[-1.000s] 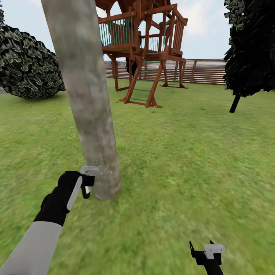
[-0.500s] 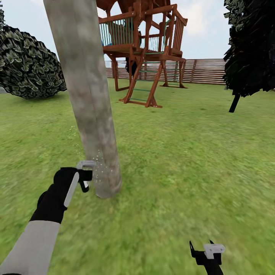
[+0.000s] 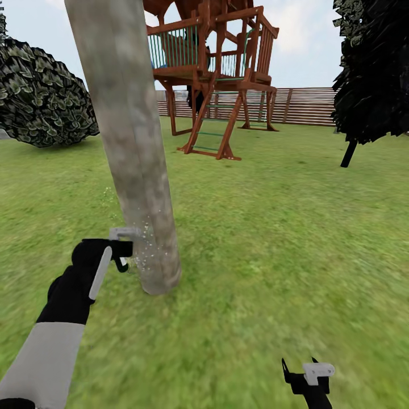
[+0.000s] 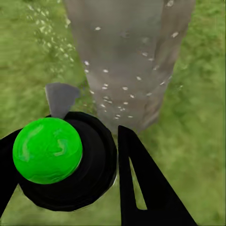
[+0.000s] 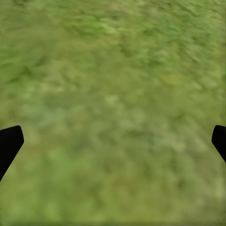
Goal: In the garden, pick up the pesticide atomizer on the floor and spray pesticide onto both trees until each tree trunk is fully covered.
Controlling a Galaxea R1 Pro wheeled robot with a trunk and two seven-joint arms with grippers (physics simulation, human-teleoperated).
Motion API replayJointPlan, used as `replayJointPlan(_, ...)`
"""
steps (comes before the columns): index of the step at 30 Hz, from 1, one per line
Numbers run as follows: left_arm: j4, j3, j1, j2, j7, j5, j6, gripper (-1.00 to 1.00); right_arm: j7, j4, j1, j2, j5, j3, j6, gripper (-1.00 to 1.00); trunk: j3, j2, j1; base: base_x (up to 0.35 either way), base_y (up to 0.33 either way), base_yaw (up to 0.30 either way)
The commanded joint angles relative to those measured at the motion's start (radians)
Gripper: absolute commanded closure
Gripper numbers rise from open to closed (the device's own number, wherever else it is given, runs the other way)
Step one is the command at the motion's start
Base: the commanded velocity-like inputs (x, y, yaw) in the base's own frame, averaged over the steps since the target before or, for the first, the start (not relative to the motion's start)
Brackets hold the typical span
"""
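Left pincer (image 3: 120,248) clamped on small rigid blackish-green atomizer (image 4: 66,165), probably light, best held around body, spraying grey-brown trunk (image 3: 136,170) at 1 o'clock; right pincer (image 3: 299,369) spread wide.

We lose the tree trunk (image 3: 128,142) above the left claw (image 3: 122,250) at the frame's top; grass (image 5: 113,94) beneath the right claw (image 3: 299,372) blurs.

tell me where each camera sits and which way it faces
Head view: on the head, looking forward and down at the trunk, lawn and play tower; both arms show.
Left wrist view: along the left gripper holding the atomizer, facing the speckled trunk; shared with head view.
Right wrist view: down at grass; open right gripper fingers at the edges.
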Motion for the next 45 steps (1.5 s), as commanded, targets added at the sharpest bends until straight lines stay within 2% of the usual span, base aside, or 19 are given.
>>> replayJointPlan(1, -0.001, -0.003, -0.002, -0.002, 0.0, 0.005, 0.001, 1.0, 0.0, 0.0, 0.0, 0.0, 0.0, 0.0, 0.0, -1.0, 0.0, 0.0, 0.0, 0.0, 0.0, 0.0)
replayJointPlan(3, -0.003, -0.007, -0.003, -0.018, 0.0, 0.006, 0.002, 1.0, 0.0, 0.0, 0.0, 0.0, 0.0, 0.0, 0.0, -1.0, 0.0, 0.0, 0.0, 0.0, 0.0, 0.0)
replayJointPlan(4, -0.004, -0.014, -0.003, -0.051, 0.0, 0.005, 0.002, 1.0, 0.0, 0.0, 0.0, 0.0, 0.0, 0.0, 0.0, -1.0, 0.0, 0.0, 0.0, 0.0, 0.0, 0.0)
replayJointPlan(5, -0.003, -0.074, -0.009, -0.108, 0.0, 0.003, 0.001, 1.0, 0.0, 0.0, 0.0, 0.0, 0.0, 0.0, 0.0, -1.0, 0.0, 0.0, 0.0, 0.0, 0.0, 0.0)
replayJointPlan(6, -0.003, -0.087, -0.018, -0.115, 0.0, 0.003, 0.002, 1.0, 0.0, 0.0, 0.0, 0.0, 0.0, 0.0, 0.0, -1.0, 0.0, 0.0, 0.0, 0.0, 0.0, 0.0)
replayJointPlan(9, -0.003, -0.071, -0.024, -0.077, 0.0, 0.004, 0.002, 1.0, 0.0, 0.0, 0.0, 0.0, 0.0, 0.0, 0.0, -1.0, 0.0, 0.0, 0.0, 0.0, 0.0, 0.0)
replayJointPlan(10, -0.003, -0.048, -0.025, -0.039, 0.0, 0.006, 0.003, 1.0, 0.0, 0.0, 0.0, 0.0, 0.0, 0.0, 0.0, -1.0, 0.0, 0.0, 0.0, 0.0, 0.0, 0.0)
replayJointPlan(12, -0.003, -0.024, -0.026, 0.002, 0.0, 0.007, 0.005, 1.0, 0.0, 0.0, 0.0, 0.0, 0.0, 0.0, 0.0, -1.0, 0.0, 0.0, 0.0, 0.0, 0.0, 0.0)
replayJointPlan(14, -0.004, -0.017, -0.027, 0.023, 0.0, 0.038, 0.005, 1.0, 0.0, 0.001, 0.0, 0.0, 0.0, 0.0, 0.0, -1.0, 0.0, 0.0, 0.0, 0.0, 0.0, 0.0)
replayJointPlan(16, -0.005, -0.018, -0.038, 0.023, 0.0, 0.081, 0.005, 1.0, 0.0, 0.0, 0.0, 0.0, 0.0, 0.0, 0.0, -1.0, 0.0, 0.0, 0.0, 0.0, 0.0, 0.0)
replayJointPlan(23, -0.003, -0.049, -0.052, -0.062, 0.0, 0.082, 0.004, 1.0, 0.0, 0.0, 0.0, 0.0, 0.0, 0.0, 0.0, -1.0, 0.0, 0.0, 0.0, 0.0, 0.0, 0.0)
replayJointPlan(25, -0.003, -0.05, -0.056, -0.044, 0.0, 0.082, 0.004, 1.0, 0.0, 0.0, 0.0, 0.0, 0.0, 0.0, 0.0, -1.0, 0.0, 0.0, 0.0, 0.0, 0.0, 0.0)
replayJointPlan(27, -0.001, -0.046, -0.053, 0.044, 0.0, 0.088, 0.004, 1.0, 0.0, 0.0, 0.0, 0.0, 0.0, 0.0, 0.0, -1.0, 0.0, 0.0, 0.0, 0.0, 0.0, 0.0)
replayJointPlan(30, 0.001, -0.044, -0.043, 0.104, 0.0, 0.106, 0.004, 1.0, 0.0, 0.001, 0.0, 0.0, 0.0, 0.0, 0.0, -1.0, 0.0, 0.0, 0.0, 0.0, 0.0, 0.0)
replayJointPlan(34, 0.004, -0.053, -0.016, 0.105, 0.001, 0.107, -0.001, 1.0, 0.0, 0.001, 0.0, 0.0, 0.0, 0.0, 0.0, -1.0, 0.0, 0.0, 0.0, 0.0, 0.0, 0.0)
replayJointPlan(37, 0.014, -0.053, 0.096, 0.097, 0.014, 0.103, -0.016, 1.0, 0.0, 0.001, 0.0, 0.0, 0.0, 0.0, 0.0, -1.0, 0.0, 0.0, 0.0, 0.0, 0.0, 0.0)
replayJointPlan(39, 0.084, -0.049, 0.153, 0.091, 0.019, 0.104, -0.062, 1.0, 0.0, 0.001, 0.0, 0.0, 0.0, 0.0, 0.0, -1.0, 0.0, 0.0, 0.0, 0.0, 0.0, 0.0)
replayJointPlan(42, 0.45, -0.041, 0.179, 0.055, 0.062, 0.106, -0.364, 1.0, 0.0, 0.001, 0.0, 0.001, 0.002, 0.0, 0.0, -1.0, 0.0, 0.0, 0.0, 0.0, 0.0, 0.0)
replayJointPlan(45, 0.612, -0.039, 0.18, 0.048, 0.123, 0.11, -0.508, 1.0, 0.001, 0.001, 0.0, 0.001, 0.003, 0.0, 0.0, -1.0, 0.0, 0.0, 0.0, 0.0, 0.0, 0.0)
